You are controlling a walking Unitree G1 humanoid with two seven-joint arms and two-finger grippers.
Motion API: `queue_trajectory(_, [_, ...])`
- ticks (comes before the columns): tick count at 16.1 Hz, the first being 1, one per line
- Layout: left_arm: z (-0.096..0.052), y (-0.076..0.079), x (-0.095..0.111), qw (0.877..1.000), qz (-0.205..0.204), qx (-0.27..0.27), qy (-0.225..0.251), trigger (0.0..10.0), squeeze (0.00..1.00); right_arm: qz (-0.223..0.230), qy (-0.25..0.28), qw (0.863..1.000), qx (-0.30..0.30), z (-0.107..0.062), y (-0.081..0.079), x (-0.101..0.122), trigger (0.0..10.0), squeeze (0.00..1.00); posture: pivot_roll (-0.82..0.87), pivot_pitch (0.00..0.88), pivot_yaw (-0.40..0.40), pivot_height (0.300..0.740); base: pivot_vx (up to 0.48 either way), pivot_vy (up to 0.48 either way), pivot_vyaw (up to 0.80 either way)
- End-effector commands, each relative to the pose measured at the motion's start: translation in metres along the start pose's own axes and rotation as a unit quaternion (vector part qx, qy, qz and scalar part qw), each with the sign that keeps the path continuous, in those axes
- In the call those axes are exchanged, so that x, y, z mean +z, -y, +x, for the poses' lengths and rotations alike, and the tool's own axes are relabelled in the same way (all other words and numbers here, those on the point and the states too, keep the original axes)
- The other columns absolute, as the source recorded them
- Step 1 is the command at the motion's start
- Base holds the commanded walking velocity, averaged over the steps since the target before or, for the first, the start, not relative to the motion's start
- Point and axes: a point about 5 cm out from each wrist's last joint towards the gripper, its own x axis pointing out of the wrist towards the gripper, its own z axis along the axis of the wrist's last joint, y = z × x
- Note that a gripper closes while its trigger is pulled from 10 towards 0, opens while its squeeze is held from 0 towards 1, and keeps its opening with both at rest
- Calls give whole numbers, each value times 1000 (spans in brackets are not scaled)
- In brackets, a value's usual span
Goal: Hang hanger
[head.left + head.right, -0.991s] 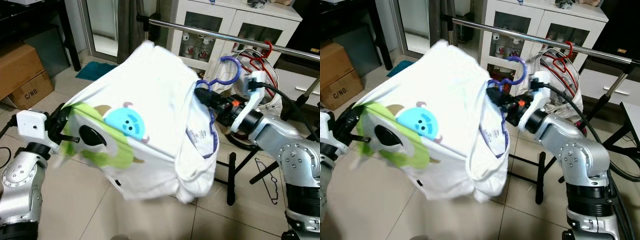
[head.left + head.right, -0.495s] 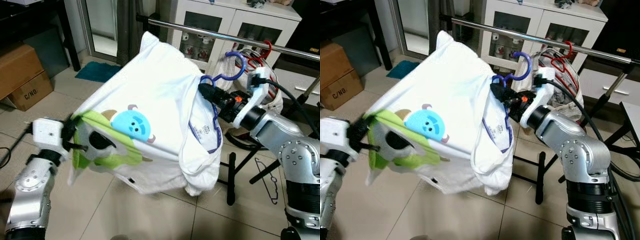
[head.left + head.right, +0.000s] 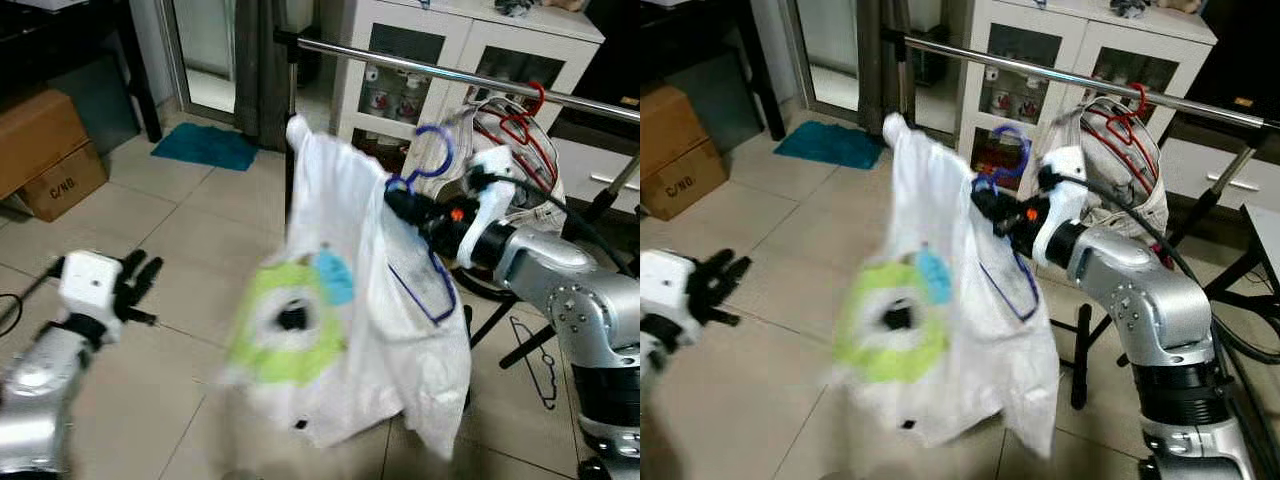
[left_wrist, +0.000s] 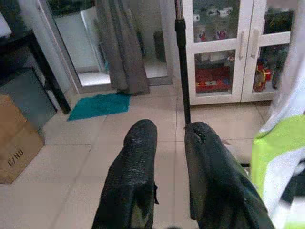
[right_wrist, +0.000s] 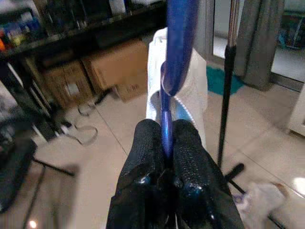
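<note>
Fingers (image 5: pixel 188 143) of the right gripper (image 3: pixel 400 203) are clenched on the neck of the blue hanger (image 3: pixel 428 160), just below its hook. The hanger is in the air, not yet on the rail (image 3: pixel 450 74); the hook sits just below and in front of the bar. A white T-shirt (image 3: pixel 340 300) with a green-and-blue cartoon print hangs from it, blurred, so likely swinging; its hem is above the tiled floor (image 3: pixel 200 230).

Left gripper (image 3: pixel 135 285) is at 9 o'clock from the shirt, well apart from it, fingers parted and holding nothing.

Around it: red hangers (image 3: pixel 520 120) already on the rail at 2 o'clock from the blue hook, over a bundle of pale clothes. White glass-door cabinet (image 3: pixel 440 50) behind the rail at 12 o'clock. Teal mat (image 3: pixel 205 145) and cardboard box (image 3: pixel 45 150) at 10 o'clock.

Step, as I read it: getting the shirt onto the hanger, other shoulder pending.

Next move needs: left gripper to take the shirt's free shoulder, then fit it over the hanger's other end. Only then release. Shirt sway could twist the shoulder off line, so go slow.
</note>
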Motion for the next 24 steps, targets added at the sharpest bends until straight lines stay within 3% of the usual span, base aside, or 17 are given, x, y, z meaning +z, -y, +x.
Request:
queue_trajectory(1, [0,0,7,1000,1,-16,9,10000,1000,-31,6,999,5,0,0,8,10000,0,118,0,-59,740,0,0,0])
queue_trajectory(3, [2,-7,22,998,-15,-36,41,10000,1000,-43,6,998,45,-2,-5,10,10000,0,123,0,-65,740,0,0,0])
queue_trajectory(5, [8,-7,46,988,-28,-135,70,10000,1000,-65,21,990,121,-11,-11,19,10000,0,120,0,-65,740,0,0,0])
queue_trajectory(8, [15,-3,67,968,-8,-241,65,10000,1000,-106,8,977,185,-19,-16,24,10000,0,116,0,-62,740,0,0,0])
queue_trajectory(10, [24,-4,77,960,15,-271,63,10000,1000,-119,7,968,222,-24,-21,27,10000,0,113,0,-63,740,0,0,0])
queue_trajectory(11, [28,-2,82,955,12,-289,71,10000,0,-121,8,963,241,-27,-23,28,10000,0,110,0,-62,740,0,0,0])
queue_trajectory(15, [39,4,91,940,0,-332,76,10000,0,-129,11,954,269,-31,-29,28,10000,0,103,0,-55,740,0,0,0])
queue_trajectory(16, [41,6,91,937,-12,-339,80,4275,0,-129,12,954,272,-31,-30,28,10000,0,101,0,-49,740,0,0,0])
queue_trajectory(17, [42,7,91,936,-23,-342,87,0,0,-129,13,953,274,-31,-32,27,10000,0,100,0,-48,740,0,0,0])
queue_trajectory(24, [33,5,85,940,-51,-326,90,0,0,-128,13,953,276,-31,-32,26,10000,0,112,0,-53,740,0,0,0])
